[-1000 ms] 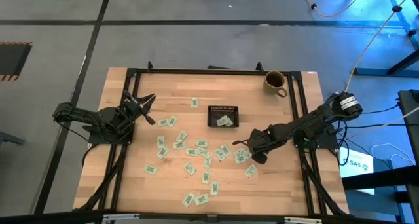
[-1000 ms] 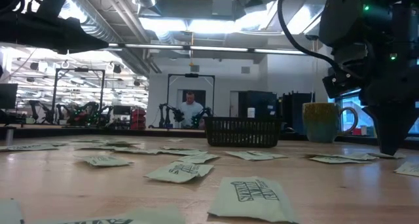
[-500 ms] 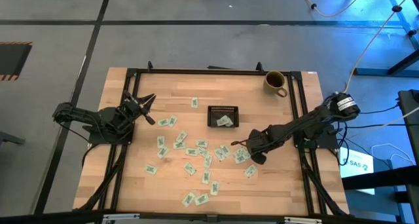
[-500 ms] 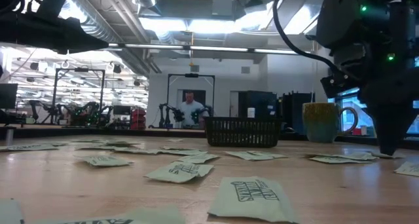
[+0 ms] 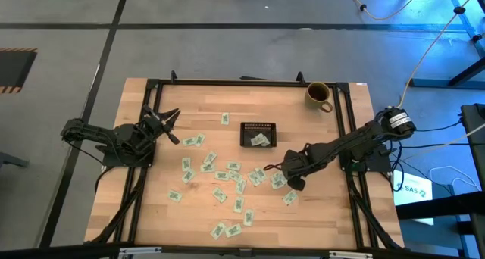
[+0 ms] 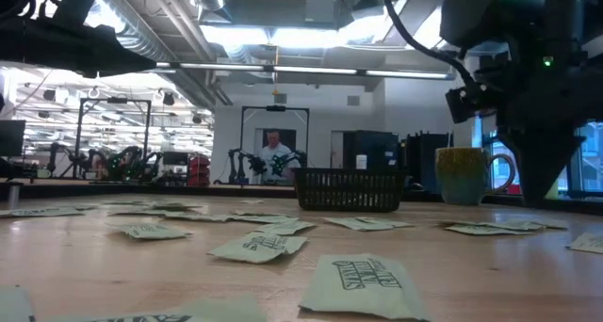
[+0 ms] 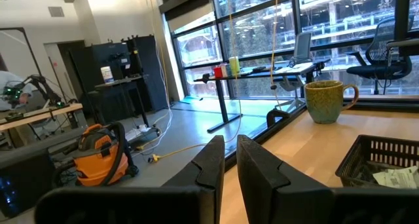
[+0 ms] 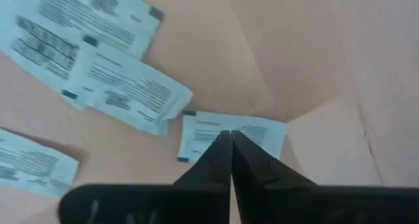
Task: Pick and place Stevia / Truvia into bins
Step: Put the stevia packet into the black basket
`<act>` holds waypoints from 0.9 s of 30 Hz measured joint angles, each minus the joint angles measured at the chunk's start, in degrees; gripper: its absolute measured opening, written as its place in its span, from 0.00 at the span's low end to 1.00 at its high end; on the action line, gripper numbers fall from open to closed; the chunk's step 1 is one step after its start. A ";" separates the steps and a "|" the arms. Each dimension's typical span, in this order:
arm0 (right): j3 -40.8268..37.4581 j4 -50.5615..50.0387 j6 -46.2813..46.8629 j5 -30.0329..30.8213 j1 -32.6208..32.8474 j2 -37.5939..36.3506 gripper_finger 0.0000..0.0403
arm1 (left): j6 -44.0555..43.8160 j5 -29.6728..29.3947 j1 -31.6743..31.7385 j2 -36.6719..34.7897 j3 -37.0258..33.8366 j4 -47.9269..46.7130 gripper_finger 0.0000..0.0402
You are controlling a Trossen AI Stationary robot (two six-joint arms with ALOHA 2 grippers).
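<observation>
Wooden tabletop, right claw pinched shut over a crosswise-lying packet

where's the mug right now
In the high view the olive-yellow mug stands at the table's far right corner, up and to the right of the black tray. In the low view it is just right of the tray.

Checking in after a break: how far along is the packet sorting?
Early. Done: a couple of packets lie in the black tray. In hand: the right gripper is down among the scattered packets, fingers together over one. Left: dozens remain on the table. The left gripper waits at the left edge.
</observation>
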 joint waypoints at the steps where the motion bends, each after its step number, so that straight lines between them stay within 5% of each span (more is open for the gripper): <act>1: -0.41 0.25 -0.04 -0.81 0.00 0.00 0.05 | 0.00 0.00 0.01 0.01 0.01 0.00 0.09; 12: -5.87 4.46 3.15 -1.13 -0.02 -0.46 0.18 | -0.02 0.00 0.00 0.01 -0.01 0.00 0.09; 21: -6.98 6.03 2.99 -1.34 -0.02 -0.57 0.02 | -0.02 0.00 -0.01 0.02 -0.02 0.00 0.10; 27: -5.63 4.41 2.82 -1.19 -0.04 -0.55 0.01 | -0.02 0.00 -0.01 0.00 0.00 0.00 0.09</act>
